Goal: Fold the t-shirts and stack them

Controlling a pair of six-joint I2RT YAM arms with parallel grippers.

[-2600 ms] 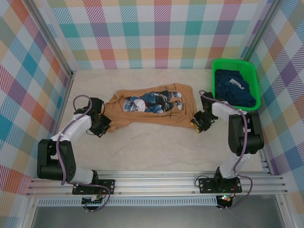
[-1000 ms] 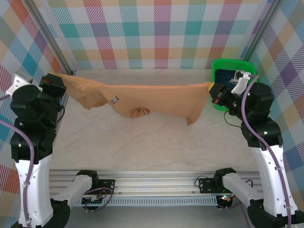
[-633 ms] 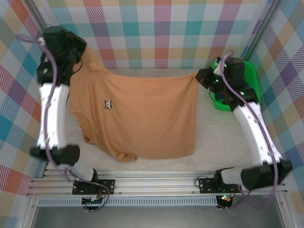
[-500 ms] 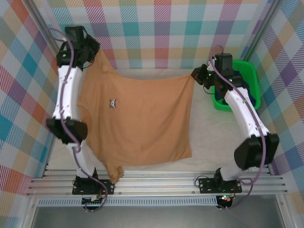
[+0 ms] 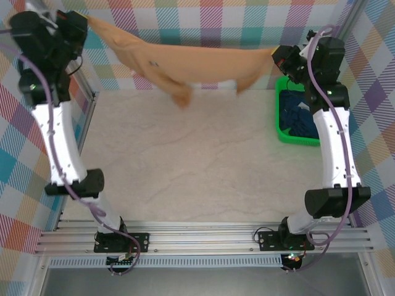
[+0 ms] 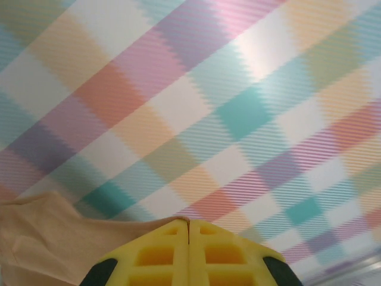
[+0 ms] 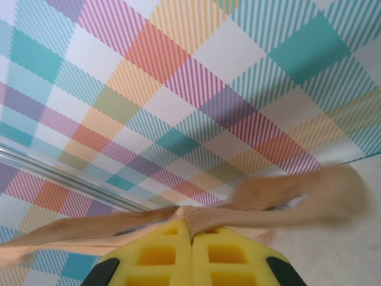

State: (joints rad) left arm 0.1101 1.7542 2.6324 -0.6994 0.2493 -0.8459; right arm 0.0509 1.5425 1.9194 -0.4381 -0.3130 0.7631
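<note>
The left gripper (image 5: 84, 22) and right gripper (image 5: 276, 57) each pinch tight on an end of the tan-orange t-shirt (image 5: 191, 61) — it hangs stretched between them, above the table (image 5: 185, 166).

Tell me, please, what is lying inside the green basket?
Dark navy t-shirts lie crumpled in the green basket. The right arm covers its right side, so their number cannot be told.

We see a tan-orange t-shirt (image 5: 197, 61), dark navy t-shirts (image 5: 300, 121), a bright green basket (image 5: 296, 141), a pale beige, faintly marbled table (image 5: 185, 160), and walls (image 5: 210, 15) in pastel plaid of teal, pink, orange, purple and yellow.
</note>
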